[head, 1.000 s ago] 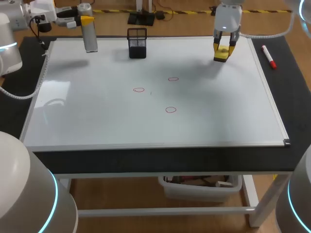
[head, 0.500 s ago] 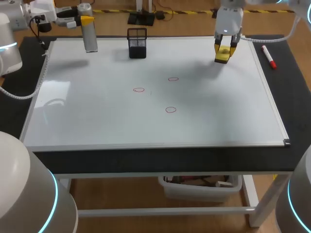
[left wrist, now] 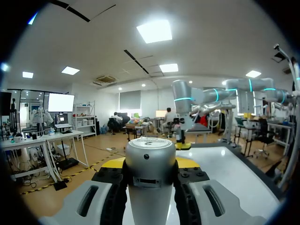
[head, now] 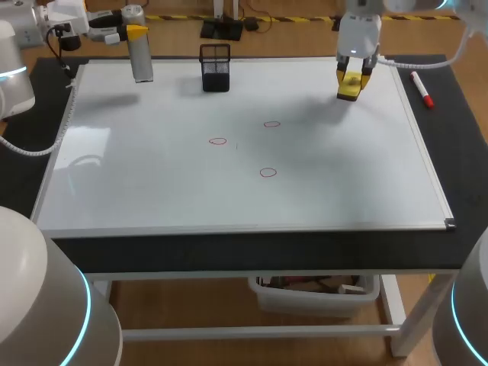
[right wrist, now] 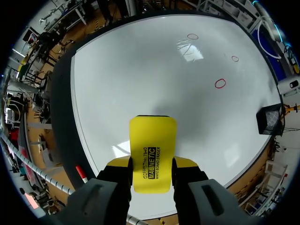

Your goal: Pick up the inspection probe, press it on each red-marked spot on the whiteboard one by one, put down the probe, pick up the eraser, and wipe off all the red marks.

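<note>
Three red ring marks (head: 268,172) are waiting; right gripper (right wrist: 151,165), pinching the yellow block eraser (right wrist: 153,136), is risking streaks if tilted, left gripper (left wrist: 150,165) clamping the silver cylindrical probe (left wrist: 150,149).

The head camera looks down from above and behind on the whole whiteboard (head: 152,191). The right wrist camera looks down past its fingers (right wrist: 117,164) and the eraser (right wrist: 152,150) onto that same whiteboard. The left wrist camera faces level, close behind the probe (left wrist: 150,168) between its fingers (left wrist: 115,187).
</note>
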Tool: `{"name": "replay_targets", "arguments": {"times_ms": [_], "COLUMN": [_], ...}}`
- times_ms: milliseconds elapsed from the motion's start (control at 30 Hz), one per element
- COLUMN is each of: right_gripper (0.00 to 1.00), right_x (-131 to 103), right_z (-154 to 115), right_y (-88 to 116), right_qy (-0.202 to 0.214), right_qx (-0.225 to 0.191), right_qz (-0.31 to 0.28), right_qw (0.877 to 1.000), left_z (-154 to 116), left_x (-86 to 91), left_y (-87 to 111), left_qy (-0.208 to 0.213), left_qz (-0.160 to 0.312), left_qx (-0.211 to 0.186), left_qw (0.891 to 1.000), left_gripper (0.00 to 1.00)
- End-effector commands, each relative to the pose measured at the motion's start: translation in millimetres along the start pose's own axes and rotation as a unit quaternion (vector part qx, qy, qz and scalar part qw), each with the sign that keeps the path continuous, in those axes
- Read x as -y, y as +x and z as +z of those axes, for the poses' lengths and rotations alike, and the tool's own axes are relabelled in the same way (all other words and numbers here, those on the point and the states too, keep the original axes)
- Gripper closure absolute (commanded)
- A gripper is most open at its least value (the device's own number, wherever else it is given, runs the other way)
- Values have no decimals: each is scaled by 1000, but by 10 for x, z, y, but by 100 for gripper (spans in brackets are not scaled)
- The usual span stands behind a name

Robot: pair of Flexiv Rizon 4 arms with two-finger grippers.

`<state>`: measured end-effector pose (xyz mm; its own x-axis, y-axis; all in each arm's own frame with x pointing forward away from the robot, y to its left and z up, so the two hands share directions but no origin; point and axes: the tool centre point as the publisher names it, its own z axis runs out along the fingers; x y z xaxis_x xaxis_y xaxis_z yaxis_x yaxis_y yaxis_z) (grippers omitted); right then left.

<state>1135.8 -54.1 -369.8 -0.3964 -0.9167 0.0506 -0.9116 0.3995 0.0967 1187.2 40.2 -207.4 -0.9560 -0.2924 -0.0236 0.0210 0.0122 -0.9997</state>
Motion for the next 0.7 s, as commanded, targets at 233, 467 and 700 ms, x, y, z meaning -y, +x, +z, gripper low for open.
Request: {"name": "replay_targets", "arguments": {"times_ms": [233, 467, 700], "right_gripper": [100, 100, 100], "right_x": [-17, -17, -17], "right_z": [-27, -27, -27], "right_y": [17, 17, 17], "right_qy": [3, 3, 3], "right_qx": [-1, -1, -1], "right_qz": [-1, -1, -1], "right_qw": [1000, 1000, 1000], "left_z": [119, 299, 441], "left_x": [52, 119, 133], "left_y": [118, 380, 730], "left_qy": [2, -1, 7], "left_qz": [4, 5, -1], "left_qx": [-9, -26, -53], "left_qw": [1000, 1000, 999], "left_gripper": [100, 100, 100]}}
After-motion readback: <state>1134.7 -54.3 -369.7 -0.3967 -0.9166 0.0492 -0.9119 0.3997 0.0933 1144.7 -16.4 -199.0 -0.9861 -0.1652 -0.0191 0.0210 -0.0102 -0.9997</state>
